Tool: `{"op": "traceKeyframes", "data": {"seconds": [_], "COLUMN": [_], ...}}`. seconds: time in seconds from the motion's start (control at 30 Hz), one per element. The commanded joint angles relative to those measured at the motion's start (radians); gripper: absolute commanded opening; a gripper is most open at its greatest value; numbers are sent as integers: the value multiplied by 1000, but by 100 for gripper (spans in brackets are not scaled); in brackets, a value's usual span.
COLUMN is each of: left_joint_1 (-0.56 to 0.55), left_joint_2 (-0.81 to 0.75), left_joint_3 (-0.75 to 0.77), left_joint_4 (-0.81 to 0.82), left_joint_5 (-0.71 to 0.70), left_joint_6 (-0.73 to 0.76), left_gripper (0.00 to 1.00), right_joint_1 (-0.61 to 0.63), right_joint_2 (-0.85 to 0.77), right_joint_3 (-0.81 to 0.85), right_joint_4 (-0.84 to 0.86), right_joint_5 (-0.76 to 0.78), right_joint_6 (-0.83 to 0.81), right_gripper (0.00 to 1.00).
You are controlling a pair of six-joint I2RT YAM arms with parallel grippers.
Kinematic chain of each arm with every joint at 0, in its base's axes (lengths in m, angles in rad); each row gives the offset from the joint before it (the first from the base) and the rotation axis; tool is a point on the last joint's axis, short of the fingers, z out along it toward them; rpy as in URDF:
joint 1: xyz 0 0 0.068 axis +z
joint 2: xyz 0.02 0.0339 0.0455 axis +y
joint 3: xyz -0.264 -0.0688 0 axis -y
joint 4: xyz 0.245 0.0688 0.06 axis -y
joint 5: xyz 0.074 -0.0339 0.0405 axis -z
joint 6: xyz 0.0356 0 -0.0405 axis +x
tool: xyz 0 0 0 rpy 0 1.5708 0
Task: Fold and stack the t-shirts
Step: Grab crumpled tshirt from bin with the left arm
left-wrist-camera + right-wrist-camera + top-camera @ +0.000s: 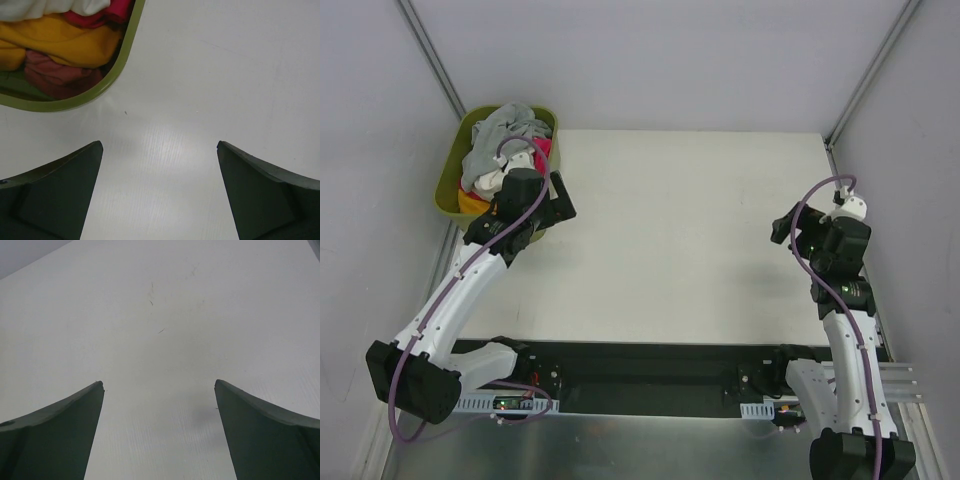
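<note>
Mostly open white desk fills the middle. At its far left corner the t-shirts sit heaped in a green tub. Left tool, spread wide, hovers just beside the tub's near rim; right tool, also spread, hangs near the right edge. From above, the left arm hides the tub's near corner.
</note>
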Motion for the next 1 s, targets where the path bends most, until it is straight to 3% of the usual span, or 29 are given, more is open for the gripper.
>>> {"op": "traceKeyframes", "data": {"seconds": [0.0, 0.27, 0.43, 0.77, 0.97], "left_joint_1": [0, 47, 257, 375, 434], "left_joint_2": [-18, 130, 299, 687, 879], "left_joint_3": [68, 263, 459, 823, 955], "left_joint_4": [-21, -26, -26, -27, -27], "left_joint_5": [-103, -279, -114, -109, -75], "left_joint_6": [44, 150, 160, 234, 228], "left_gripper": [99, 99, 99, 99, 99], "right_joint_1": [1, 1, 1, 2, 5], "right_joint_2": [13, 27, 19, 56, 62], "right_joint_3": [28, 57, 58, 68, 69], "right_joint_4": [41, 14, 4, -12, -16], "right_joint_5": [-37, -75, -83, -115, -118], "right_joint_6": [1, -13, -30, -39, -41], "right_gripper": [97, 97, 97, 97, 97]}}
